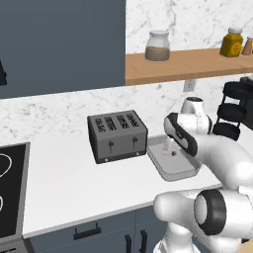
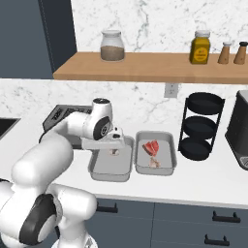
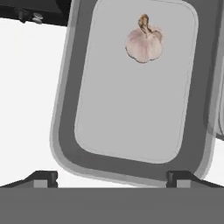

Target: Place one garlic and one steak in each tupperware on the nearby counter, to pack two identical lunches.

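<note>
Hand view looks down past the gripper (image 3: 112,177), jaws spread wide and holding nothing, onto the left tupperware (image 3: 65,131) on the white counter (image 3: 26,87), with one garlic (image 3: 144,43) lying loose on its floor near the far end.

My arm (image 1: 217,163) reaches over a grey tupperware (image 1: 170,168) on the white counter (image 1: 74,183), just right of the dark toaster (image 1: 117,136). A jar (image 1: 158,46) stands on the wooden shelf (image 1: 188,66).
</note>
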Robot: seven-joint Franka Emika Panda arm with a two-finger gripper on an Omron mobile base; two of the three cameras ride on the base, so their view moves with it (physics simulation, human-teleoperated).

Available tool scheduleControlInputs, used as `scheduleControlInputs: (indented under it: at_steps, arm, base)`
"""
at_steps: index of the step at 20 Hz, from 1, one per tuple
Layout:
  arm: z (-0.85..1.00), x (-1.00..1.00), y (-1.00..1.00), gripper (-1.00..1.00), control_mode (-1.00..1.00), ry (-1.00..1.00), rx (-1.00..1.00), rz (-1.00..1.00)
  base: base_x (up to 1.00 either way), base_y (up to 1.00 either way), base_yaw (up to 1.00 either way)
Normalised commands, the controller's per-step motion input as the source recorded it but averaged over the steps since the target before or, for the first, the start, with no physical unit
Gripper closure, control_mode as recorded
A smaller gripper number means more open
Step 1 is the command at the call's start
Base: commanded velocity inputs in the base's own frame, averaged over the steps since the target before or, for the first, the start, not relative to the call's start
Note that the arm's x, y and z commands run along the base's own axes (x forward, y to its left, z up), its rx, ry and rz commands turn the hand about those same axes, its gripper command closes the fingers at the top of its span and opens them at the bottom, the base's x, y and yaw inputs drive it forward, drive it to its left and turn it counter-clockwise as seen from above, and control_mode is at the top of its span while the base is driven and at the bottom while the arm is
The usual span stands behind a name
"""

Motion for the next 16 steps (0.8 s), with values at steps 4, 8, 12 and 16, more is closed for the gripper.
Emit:
scheduleControlInputs:
  at_steps: [4, 8, 12, 16]
  arm:
    - [0.84, -1.0, 0.25, -1.0, -1.0, -0.26, 0.0, 0.0]
    - [0.63, -1.0, 0.43, -1.0, -1.0, -0.32, 0.0, 0.0]
    - [0.36, -0.97, 0.2, -1.0, -1.0, -0.15, 0.0, 0.0]
    - [0.02, -0.15, 0.0, -1.0, -1.0, -0.01, 0.0, 0.0]
  base:
    - [0.0, 0.0, 0.0]
    - [0.0, 0.0, 0.0]
    - [0.0, 0.0, 0.0]
    - [0.0, 0.0, 0.0]
